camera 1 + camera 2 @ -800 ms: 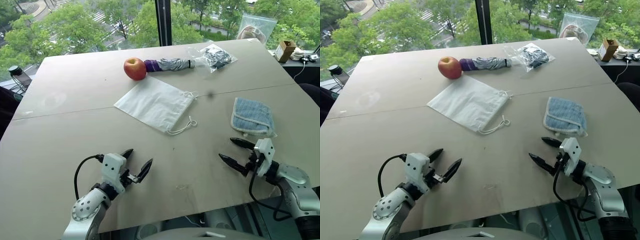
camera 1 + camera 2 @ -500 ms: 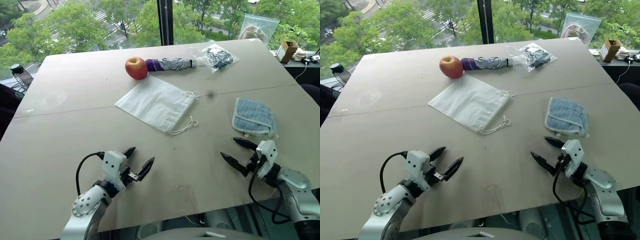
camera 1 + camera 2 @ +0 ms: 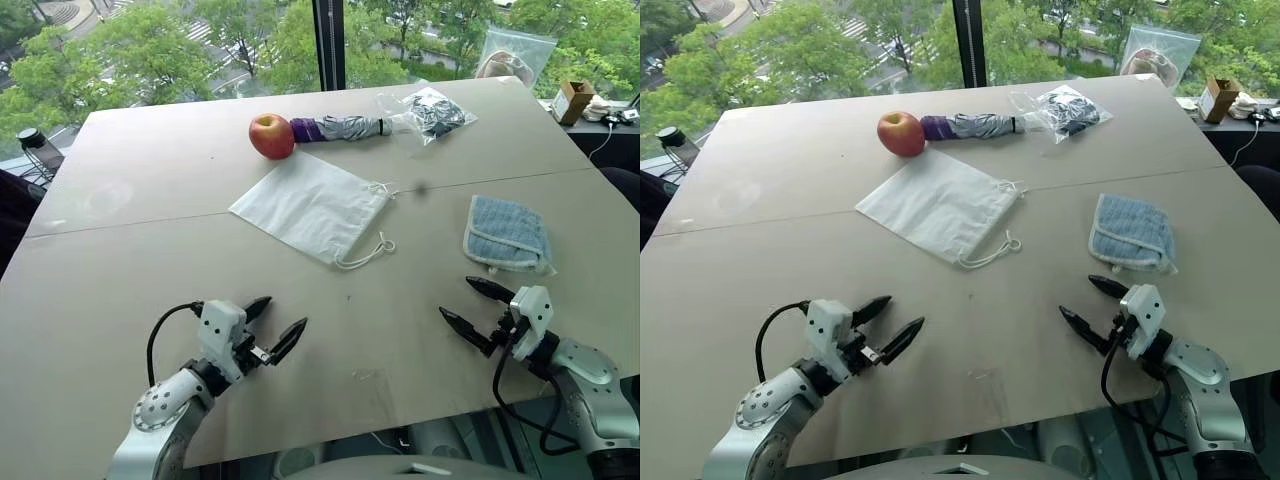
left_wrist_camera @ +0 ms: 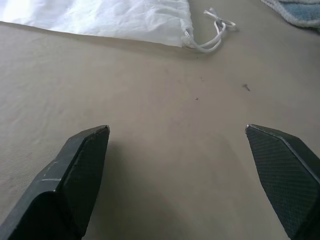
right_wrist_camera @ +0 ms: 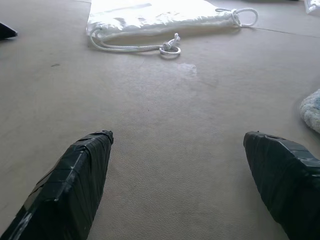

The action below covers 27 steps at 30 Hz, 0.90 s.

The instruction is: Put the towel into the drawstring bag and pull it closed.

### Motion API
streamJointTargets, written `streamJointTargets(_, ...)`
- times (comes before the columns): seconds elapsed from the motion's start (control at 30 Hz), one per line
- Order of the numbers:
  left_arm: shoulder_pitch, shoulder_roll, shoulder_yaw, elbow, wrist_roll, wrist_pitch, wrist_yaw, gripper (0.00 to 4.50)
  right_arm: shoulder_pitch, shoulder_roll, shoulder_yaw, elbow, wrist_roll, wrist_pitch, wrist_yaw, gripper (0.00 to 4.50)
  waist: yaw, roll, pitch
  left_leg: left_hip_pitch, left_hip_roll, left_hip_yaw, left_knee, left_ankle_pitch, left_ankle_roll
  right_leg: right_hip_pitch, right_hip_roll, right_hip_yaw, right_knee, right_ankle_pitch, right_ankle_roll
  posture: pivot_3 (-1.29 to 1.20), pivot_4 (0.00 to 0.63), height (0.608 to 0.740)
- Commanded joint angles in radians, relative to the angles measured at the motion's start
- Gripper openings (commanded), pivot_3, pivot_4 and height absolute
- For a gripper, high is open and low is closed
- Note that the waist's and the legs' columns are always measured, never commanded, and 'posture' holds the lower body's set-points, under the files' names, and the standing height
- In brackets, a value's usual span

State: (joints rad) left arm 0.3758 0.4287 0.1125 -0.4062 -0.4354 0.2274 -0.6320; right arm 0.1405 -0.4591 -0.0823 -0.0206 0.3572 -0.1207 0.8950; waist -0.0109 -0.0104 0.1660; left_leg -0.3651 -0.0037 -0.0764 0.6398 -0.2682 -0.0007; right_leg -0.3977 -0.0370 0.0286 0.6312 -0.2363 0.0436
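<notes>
- Nothing is done yet: my left gripper [image 3: 269, 326] and right gripper [image 3: 471, 305] hover spread and empty over the near table [image 3: 120, 250].
- The small folded light-blue terry towel [image 3: 506, 233] lies far right, just beyond my right gripper.
- The thin white drawstring bag [image 3: 311, 207] lies flat mid-table, cords [image 3: 368, 254] toward the towel.
- Whether its mouth is open I can't tell.

Light blue terry towel [image 3: 506, 232] with whitish edging; thin white fabric drawstring bag [image 3: 311, 206]; red apple [image 3: 272, 136]; grey-purple folded umbrella [image 3: 338, 128]; beige table [image 3: 150, 170].
</notes>
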Motion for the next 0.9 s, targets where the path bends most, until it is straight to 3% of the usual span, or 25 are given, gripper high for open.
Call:
streamJointTargets(0.03, -0.067, 0.02, -0.022, -0.07, 0.012, 0.022, 0.012, 4.5, -0.021, -0.012, 0.001, -0.034, 0.043, -0.028, 0.061, 4.48, 0.001, 0.0, 0.0, 0.0, 0.0, 0.0, 0.0, 0.0, 0.0, 0.0, 0.0, -0.001, 0.0, 0.0, 0.0, 0.0, 0.15, 0.74)
streamJointTargets(0.17, -0.199, -0.005, -0.09, -0.061, 0.035, 0.071, 0.048, 4.5, -0.055, -0.017, -0.032, -0.043, 0.102, 0.001, 0.076, 4.48, 0.002, 0.001, 0.001, -0.001, -0.001, 0.0, 0.003, 0.0, 0.0, 0.001, 0.001, -0.002, 0.002, 0.003, 0.001, 0.0, 0.15, 0.74)
streamJointTargets(0.3, -0.416, -0.138, -0.187, 0.058, 0.072, 0.101, 0.129, 4.5, -0.087, -0.045, -0.067, -0.04, 0.119, 0.017, 0.071, 4.48, 0.004, 0.001, 0.001, -0.001, -0.002, 0.001, 0.005, 0.0, 0.0, 0.001, 0.001, -0.001, 0.003, 0.005, 0.0, 0.0, 0.15, 0.74)
streamJointTargets(0.5, -0.643, -0.247, -0.267, 0.284, 0.258, 0.059, 0.269, 4.5, -0.101, -0.055, -0.066, -0.042, 0.104, 0.024, 0.053, 4.48, -0.001, -0.001, 0.001, -0.002, -0.007, 0.0, 0.01, 0.0, 0.0, 0.001, 0.001, -0.003, 0.007, 0.006, 0.001, 0.0, 0.15, 0.74)
streamJointTargets(0.67, -0.693, -0.235, -0.34, 0.378, 0.461, 0.004, 0.381, 4.5, -0.112, -0.043, -0.058, -0.031, 0.083, 0.014, 0.039, 4.48, -0.002, -0.001, 0.001, -0.001, -0.006, -0.001, 0.009, 0.0, 0.0, 0.001, 0.002, -0.003, 0.009, 0.006, 0.001, 0.0, 0.15, 0.74)
streamJointTargets(0.83, -0.642, -0.223, -0.374, 0.373, 0.557, 0.009, 0.419, 4.5, -0.104, -0.036, -0.056, -0.016, 0.071, 0.003, 0.037, 4.48, 0.001, -0.001, 0.001, -0.002, -0.007, -0.001, 0.009, 0.0, 0.0, 0.001, 0.001, -0.003, 0.009, 0.006, 0.001, 0.0, 0.15, 0.74)
streamJointTargets(0.87, -0.631, -0.226, -0.371, 0.37, 0.562, 0.015, 0.424, 4.1, -0.103, -0.036, -0.057, -0.011, 0.069, 0.001, 0.038, 4.5, 0.0, -0.001, 0.001, -0.002, -0.007, -0.001, 0.009, 0.0, 0.0, 0.001, 0.0, -0.002, 0.009, 0.006, 0.001, 0.0, 0.15, 0.74)
streamJointTargets(0.9, -0.623, -0.231, -0.365, 0.366, 0.563, 0.023, 0.43, 3.98, -0.102, -0.036, -0.058, -0.008, 0.068, 0.0, 0.039, 4.5, 0.001, -0.001, 0.001, -0.002, -0.007, -0.001, 0.009, 0.0, 0.0, 0.001, 0.0, -0.002, 0.009, 0.006, 0.001, 0.0, 0.15, 0.74)
